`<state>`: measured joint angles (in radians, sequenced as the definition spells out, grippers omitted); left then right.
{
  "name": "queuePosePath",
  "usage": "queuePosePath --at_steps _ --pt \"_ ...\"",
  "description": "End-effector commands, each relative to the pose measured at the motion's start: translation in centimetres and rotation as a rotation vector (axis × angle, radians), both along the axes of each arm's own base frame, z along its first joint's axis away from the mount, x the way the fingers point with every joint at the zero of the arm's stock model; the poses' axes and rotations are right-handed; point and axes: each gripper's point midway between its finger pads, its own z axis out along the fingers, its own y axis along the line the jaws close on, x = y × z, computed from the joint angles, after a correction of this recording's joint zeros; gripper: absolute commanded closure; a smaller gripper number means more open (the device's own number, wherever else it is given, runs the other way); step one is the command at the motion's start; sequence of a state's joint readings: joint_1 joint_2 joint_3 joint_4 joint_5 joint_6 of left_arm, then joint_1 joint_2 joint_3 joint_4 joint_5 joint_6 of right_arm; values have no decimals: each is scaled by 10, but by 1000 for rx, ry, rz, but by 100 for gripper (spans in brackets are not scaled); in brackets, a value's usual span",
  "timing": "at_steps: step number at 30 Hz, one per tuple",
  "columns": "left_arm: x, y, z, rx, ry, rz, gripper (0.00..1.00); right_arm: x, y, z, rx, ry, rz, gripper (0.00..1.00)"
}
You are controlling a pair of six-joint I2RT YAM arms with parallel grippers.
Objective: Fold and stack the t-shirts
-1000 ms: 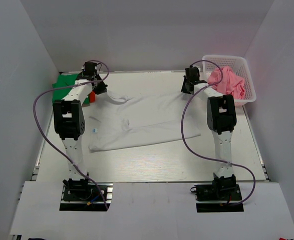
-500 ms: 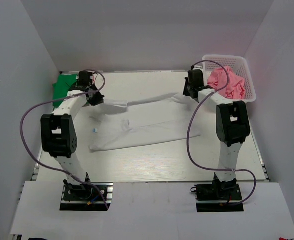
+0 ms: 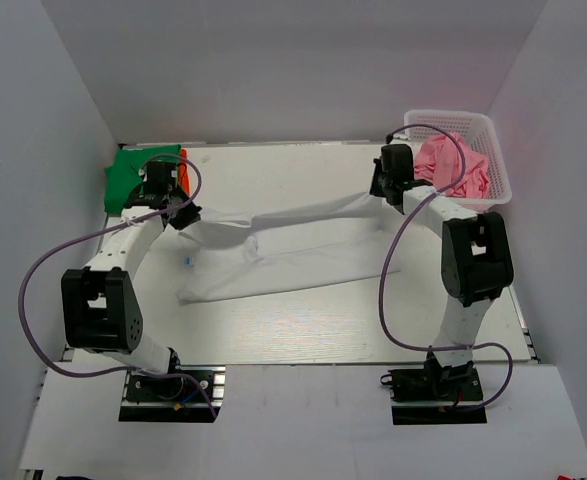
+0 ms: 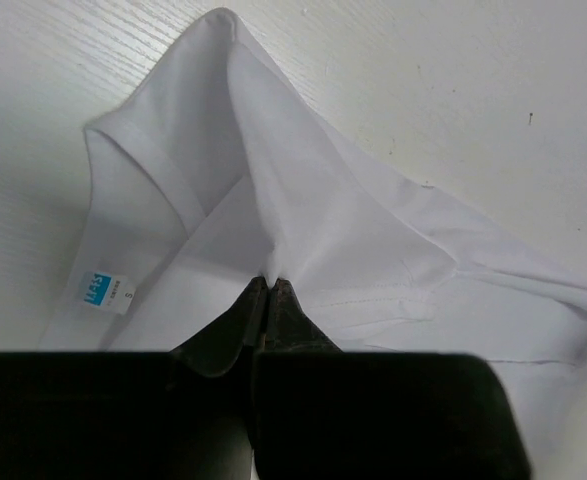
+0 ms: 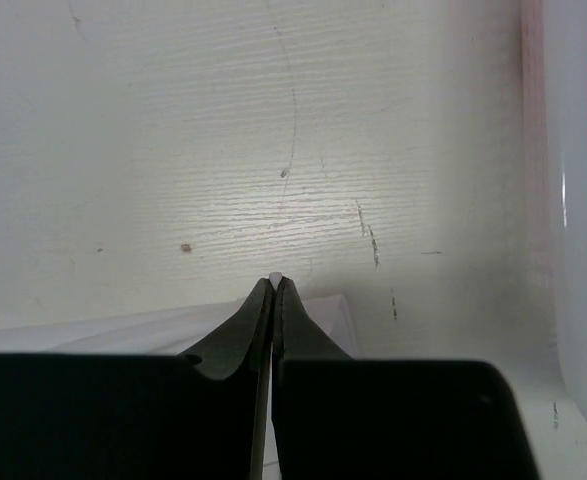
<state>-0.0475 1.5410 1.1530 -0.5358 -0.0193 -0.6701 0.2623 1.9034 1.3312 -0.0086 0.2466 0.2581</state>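
A white t-shirt [image 3: 293, 250] lies across the middle of the table, its far edge lifted between the two arms. My left gripper [image 3: 180, 217] is shut on the shirt's far left edge; the left wrist view shows the cloth [image 4: 303, 210] pinched at the fingertips, with a blue size label [image 4: 103, 292] near the collar. My right gripper [image 3: 380, 190] is shut on the far right edge; a sliver of white cloth [image 5: 318, 315] shows between its jaws. A folded green shirt [image 3: 131, 172] with an orange one [image 3: 183, 168] beside it lies at the far left.
A white plastic basket [image 3: 498, 165] holding a crumpled pink shirt [image 3: 451, 163] stands at the far right; its rim [image 5: 573, 250] shows in the right wrist view. White walls enclose the table on three sides.
Both grippers have risen with the shirt's far edge, lifting it into a ridge. The left arm has swung out to the left, uncovering the green and orange shirts.
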Motion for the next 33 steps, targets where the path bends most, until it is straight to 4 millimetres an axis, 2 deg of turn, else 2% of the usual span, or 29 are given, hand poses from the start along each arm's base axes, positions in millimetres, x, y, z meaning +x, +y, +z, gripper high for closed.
queuePosePath --at_steps 1,5,6,8,9,11,12,14,15,16,17,18,19,20,21,22,24,25,27,28,29,32,33 --pt "-4 9 37 19 -86 37 100 2 0 43 19 -100 10 100" --pt "-20 5 35 3 -78 43 100 -10 0 51 34 -104 16 100" --pt "-28 5 24 5 -53 43 100 -17 -2 39 36 -76 14 100" --pt "-37 3 21 -12 -58 45 100 -19 0 45 60 -94 22 100" --pt "-47 -2 7 -26 -28 35 100 -25 -1 35 55 -71 23 100" --pt "-57 -4 -3 -40 -9 34 100 -30 1 31 75 -57 18 100" --pt "-69 -3 -17 -44 23 43 100 -39 -1 20 72 -28 14 100" --pt "-86 -6 -33 -61 73 41 100 -44 -3 16 88 -19 -8 100" --pt "-106 -9 -51 -79 120 40 100 -57 -9 1 69 14 -34 97" --pt "-118 -8 -61 -83 156 50 100 -62 -12 -5 73 28 -46 87" --pt "-135 -8 -78 -90 202 68 75 -71 -14 -13 89 49 -66 73" --pt "-144 -7 -84 -88 228 70 60 -80 -16 -20 81 64 -76 56" --pt "-154 -7 -85 -92 250 81 52 -84 -19 -23 77 77 -86 56" --pt "-157 -3 -85 -72 255 94 30 -89 -22 -17 90 69 -105 52" --pt "-160 -1 -84 -64 259 99 18 -93 -25 -18 78 71 -115 39" --pt "-157 4 -71 -48 228 121 1 -94 -26 -1 87 31 -116 37" --pt "-150 10 -55 -24 181 140 0 -94 -28 8 96 5 -124 24" --pt "-139 12 -40 -18 131 148 0 -95 -27 14 100 -13 -119 10" --pt "-129 15 -24 -7 81 160 0 -91 -20 30 131 -57 -74 10" --pt "-113 14 -6 -17 11 160 0 -91 -14 32 138 -59 -52 10" --pt "-106 11 -2 -26 -3 139 0 -88 -9 37 149 -65 -35 10" --pt "-75 -3 8 -70 -63 72 0 -80 16 36 179 -58 64 10" --pt "-67 -6 7 -73 -67 49 0 -77 31 25 199 -24 123 10"
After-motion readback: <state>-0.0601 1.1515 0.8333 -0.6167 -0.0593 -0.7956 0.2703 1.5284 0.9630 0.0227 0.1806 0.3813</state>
